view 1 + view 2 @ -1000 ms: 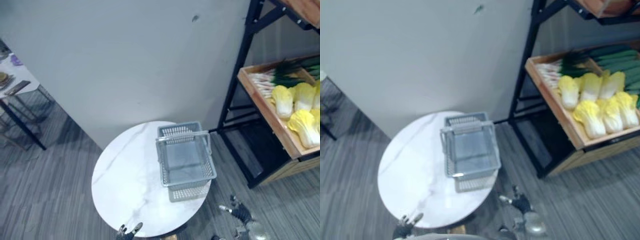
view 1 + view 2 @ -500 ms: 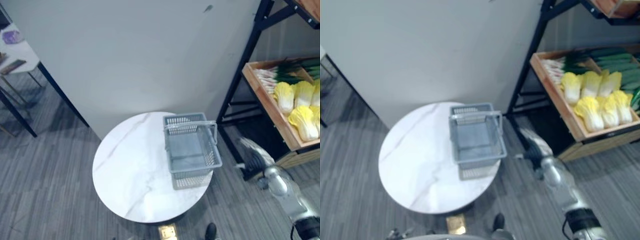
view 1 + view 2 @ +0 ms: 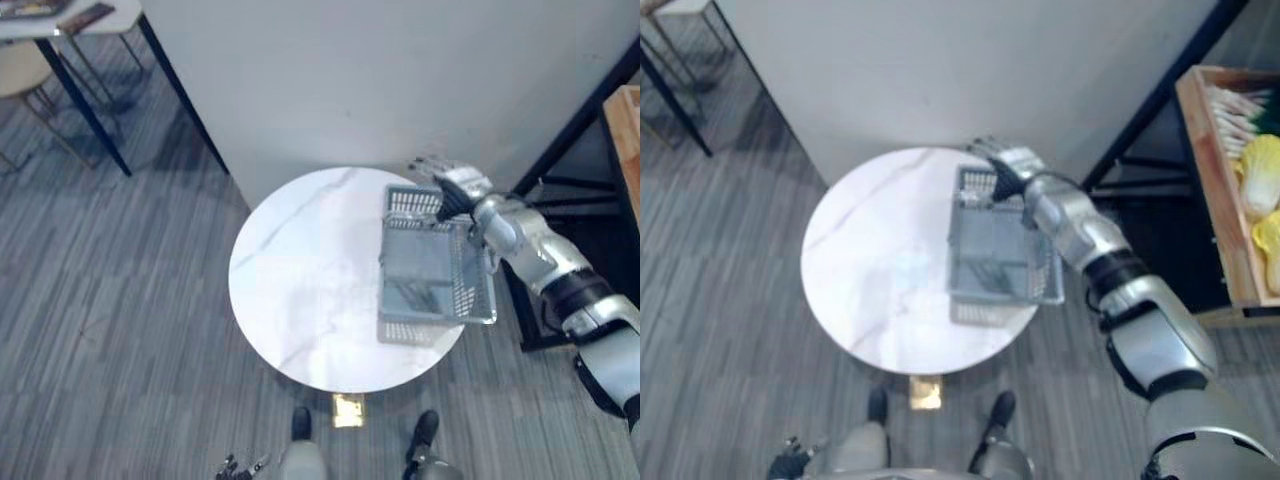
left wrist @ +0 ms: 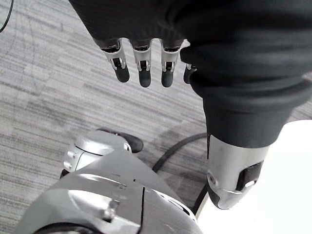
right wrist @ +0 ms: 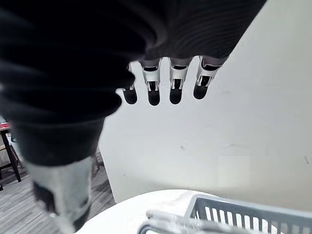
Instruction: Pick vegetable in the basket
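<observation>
Left eye view: round white marble worktop [image 3: 300, 280] on grey striped carpet floor [image 3: 120, 300], pale wall [image 3: 380, 70] at 12 o'clock. Grey plastic mesh basket with a bar handle [image 3: 432, 278] sits at the worktop's 3 o'clock edge. Right hand [image 3: 455, 185] is over the basket's far end, at the worktop's 2 o'clock, fingers spread wide, holding nothing. Left hand [image 3: 238, 465] low at 6 o'clock, off the worktop

Right eye view: wooden crate [image 3: 1210, 190] on a black metal shelf frame [image 3: 1160, 95] at 3 o'clock, well apart from the basket. Yellow-white napa cabbages [image 3: 1262, 160] and white-stalked green onions [image 3: 1235, 105] lie in the crate

Left wrist view: left fingers [image 4: 141, 68] straight and relaxed, nothing in them, carpet past them

Right wrist view: right fingers [image 5: 175, 83] straight, apart from the basket rim, wall behind
</observation>
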Controlling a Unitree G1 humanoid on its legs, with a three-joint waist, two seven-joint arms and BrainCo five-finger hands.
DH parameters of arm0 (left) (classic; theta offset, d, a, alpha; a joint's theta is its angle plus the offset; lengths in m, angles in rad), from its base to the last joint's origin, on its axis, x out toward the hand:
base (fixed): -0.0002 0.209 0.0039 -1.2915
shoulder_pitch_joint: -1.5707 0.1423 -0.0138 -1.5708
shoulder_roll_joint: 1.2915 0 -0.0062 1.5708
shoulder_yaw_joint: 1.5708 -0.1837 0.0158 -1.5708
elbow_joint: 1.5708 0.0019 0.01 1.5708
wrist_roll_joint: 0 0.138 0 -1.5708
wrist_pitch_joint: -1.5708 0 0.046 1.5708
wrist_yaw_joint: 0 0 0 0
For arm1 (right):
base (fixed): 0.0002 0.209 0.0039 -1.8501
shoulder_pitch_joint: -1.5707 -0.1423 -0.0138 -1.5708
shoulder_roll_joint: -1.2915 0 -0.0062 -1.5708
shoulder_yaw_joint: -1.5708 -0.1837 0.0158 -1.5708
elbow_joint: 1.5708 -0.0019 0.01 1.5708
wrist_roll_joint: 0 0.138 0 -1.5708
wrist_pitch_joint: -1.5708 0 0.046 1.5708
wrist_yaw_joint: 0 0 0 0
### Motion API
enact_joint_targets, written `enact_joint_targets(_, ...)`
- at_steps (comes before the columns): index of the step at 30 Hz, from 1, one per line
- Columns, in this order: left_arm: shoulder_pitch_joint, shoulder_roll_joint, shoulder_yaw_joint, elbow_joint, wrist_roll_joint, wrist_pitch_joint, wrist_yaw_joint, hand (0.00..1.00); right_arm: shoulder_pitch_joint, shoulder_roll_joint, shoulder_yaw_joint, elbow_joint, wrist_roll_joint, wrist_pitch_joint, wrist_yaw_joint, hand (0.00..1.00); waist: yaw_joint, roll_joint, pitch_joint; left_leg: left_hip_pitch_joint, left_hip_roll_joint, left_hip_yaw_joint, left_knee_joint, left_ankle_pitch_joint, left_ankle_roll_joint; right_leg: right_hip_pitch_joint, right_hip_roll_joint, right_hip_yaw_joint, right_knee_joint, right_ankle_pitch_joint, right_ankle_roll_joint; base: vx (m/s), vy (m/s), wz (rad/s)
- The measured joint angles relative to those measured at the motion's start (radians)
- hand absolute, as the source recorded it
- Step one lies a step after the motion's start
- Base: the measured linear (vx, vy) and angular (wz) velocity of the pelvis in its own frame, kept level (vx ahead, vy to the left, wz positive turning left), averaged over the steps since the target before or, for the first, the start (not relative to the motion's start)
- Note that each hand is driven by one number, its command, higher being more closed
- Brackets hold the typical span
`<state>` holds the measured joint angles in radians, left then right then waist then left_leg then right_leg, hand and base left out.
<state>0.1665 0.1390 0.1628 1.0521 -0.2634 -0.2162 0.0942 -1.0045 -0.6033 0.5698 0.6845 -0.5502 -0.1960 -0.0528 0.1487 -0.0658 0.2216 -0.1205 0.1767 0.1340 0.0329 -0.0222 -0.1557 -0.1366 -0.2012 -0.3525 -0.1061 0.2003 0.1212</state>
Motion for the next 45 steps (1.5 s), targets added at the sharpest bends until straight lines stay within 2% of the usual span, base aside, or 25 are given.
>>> enact_joint_targets(3, -0.027, -0.001, -0.001, -0.001, 0.0, 0.0, 0.003, 0.0, -0.029, 0.006, 0.0, 0.045, -0.002, 0.016, -0.009, 0.0, 0.021, -0.005, 0.023, -0.015, -0.005, -0.014, 0.004, 0.002, 0.003, -0.001, -0.005, -0.011, 0.0, 0.0, 0.0, 0.0, 0.013, 0.16)
enact_joint_targets(10, -0.032, -0.005, -0.008, -0.029, -0.003, -0.002, 0.016, 0.0, -0.082, 0.026, -0.017, 0.152, -0.039, 0.054, -0.035, 0.0, 0.027, -0.005, 0.063, -0.043, -0.007, -0.038, 0.003, 0.015, 0.004, -0.013, -0.006, -0.028, 0.0, 0.0, 0.0, 0.0, 0.004, 0.08)
enact_joint_targets(13, -0.059, -0.009, -0.012, -0.034, -0.007, -0.002, 0.017, 0.0, -0.085, 0.026, -0.069, 0.16, -0.039, 0.062, -0.039, 0.0, 0.027, -0.005, 0.082, -0.05, -0.007, -0.042, 0.003, 0.02, 0.004, -0.018, -0.006, -0.03, 0.0, -0.001, 0.0, -0.01, 0.0, 0.03)
enact_joint_targets(21, -0.066, -0.009, -0.04, -0.038, -0.008, -0.015, 0.02, 0.0, -0.093, 0.026, -0.097, 0.2, -0.04, 0.063, -0.069, 0.0, 0.02, -0.009, 0.098, -0.068, -0.006, -0.039, 0.001, 0.024, 0.004, -0.041, -0.006, -0.026, 0.005, 0.0, 0.0, 0.01, 0.001, -0.01)
enact_joint_targets(35, -0.09, 0.006, -0.074, -0.037, -0.008, -0.016, 0.03, 0.0, -0.088, 0.026, -0.104, 0.227, -0.042, 0.066, -0.07, 0.0, 0.018, -0.009, 0.147, -0.07, -0.005, -0.03, 0.0, 0.024, 0.004, -0.06, -0.006, -0.009, 0.016, 0.0, 0.0, 0.0, 0.002, -0.02)
enact_joint_targets(45, -0.093, 0.009, -0.08, -0.036, -0.009, -0.016, 0.04, 0.0, -0.041, 0.026, -0.123, 0.229, -0.08, 0.065, -0.07, 0.0, 0.016, -0.008, 0.151, -0.072, -0.005, -0.021, -0.001, 0.024, 0.004, -0.072, -0.006, 0.004, 0.021, 0.0, 0.0, 0.0, 0.002, -0.02)
